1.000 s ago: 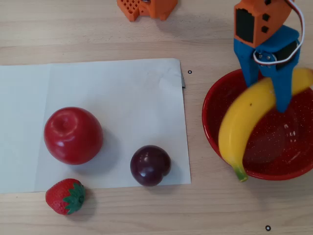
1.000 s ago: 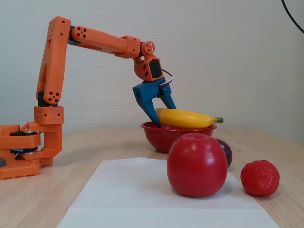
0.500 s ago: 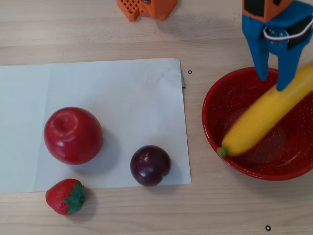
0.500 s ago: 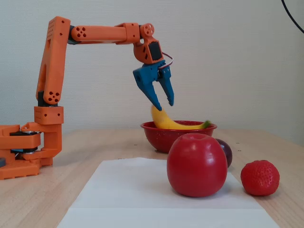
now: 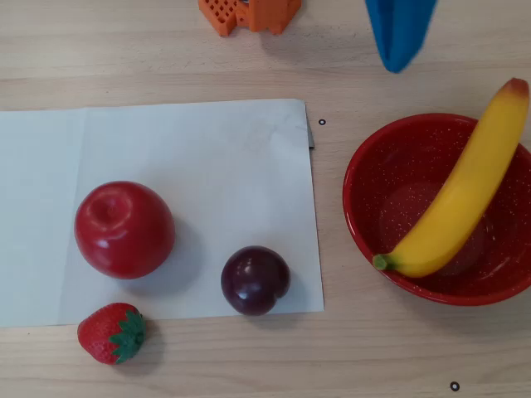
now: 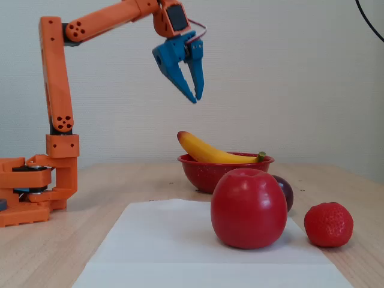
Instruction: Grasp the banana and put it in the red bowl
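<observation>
Gripper: blue, two-fingered, hanging high above the table in the fixed view, fingertips pointing down and nearly together; it holds nothing. Whether the jaws are fully closed cannot be told. In the overhead view only its blue tip shows at the top edge, clear of the bowl.
Arm: orange, rising from its base at the left of the fixed view and reaching right at the top.
Banana: lying in the bowl, slanted across it. Green stem end rests on the near rim at lower left in the overhead view; reddish end sticks out past the far rim at upper right. In the fixed view it leans over the rim.
Bowl: red, speckled, on bare wood just right of the paper; upright.
Paper: white sheet lying flat on the table.
Apple: red, on the paper, left part.
Plum: dark, on the paper near its lower right corner.
Strawberry: just off the paper's lower edge, below the apple.
</observation>
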`<state>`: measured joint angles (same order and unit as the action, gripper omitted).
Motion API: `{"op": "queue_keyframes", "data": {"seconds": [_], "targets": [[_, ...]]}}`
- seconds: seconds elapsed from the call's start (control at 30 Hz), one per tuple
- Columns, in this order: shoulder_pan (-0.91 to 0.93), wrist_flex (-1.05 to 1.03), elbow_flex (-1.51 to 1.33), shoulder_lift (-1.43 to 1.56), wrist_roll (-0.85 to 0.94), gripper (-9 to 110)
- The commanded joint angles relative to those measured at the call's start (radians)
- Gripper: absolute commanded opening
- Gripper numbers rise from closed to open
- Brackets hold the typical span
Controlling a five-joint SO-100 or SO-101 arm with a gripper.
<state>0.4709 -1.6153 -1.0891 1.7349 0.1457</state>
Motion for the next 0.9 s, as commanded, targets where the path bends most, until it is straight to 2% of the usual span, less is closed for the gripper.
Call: {"op": "queue_keyframes", "data": {"seconds": [0.0, 0.3, 0.43, 0.87], "targets": [[-0.061, 0.040, -0.043, 0.207, -0.012, 0], [-0.258, 0.204, -0.476, 0.578, 0.054, 0], [-0.345, 0.362, -0.716, 0.726, 0.075, 0], [-0.456, 0.833, -1.476, 1.197, 0.089, 0]]}}
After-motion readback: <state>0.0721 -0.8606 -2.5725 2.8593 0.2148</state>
